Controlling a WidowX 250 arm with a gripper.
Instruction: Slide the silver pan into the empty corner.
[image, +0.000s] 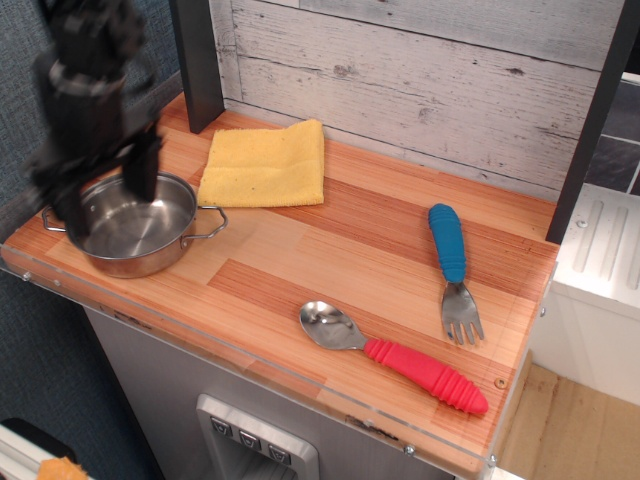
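The silver pan (135, 228) sits on the front-left corner (58, 262) of the wood-laminate tabletop, one wire loop handle pointing right toward the middle and the other showing at its left rim. My gripper (108, 195) hangs over the pan's back-left part, blurred by motion. Its two dark fingers (146, 172) stand apart and open, with nothing between them. The arm hides part of the pan's far rim.
A folded yellow cloth (265, 163) lies at the back left, just behind the pan. A red-handled spoon (400, 358) lies near the front edge and a blue-handled fork (453, 268) at the right. A dark post (198, 62) stands at the back-left.
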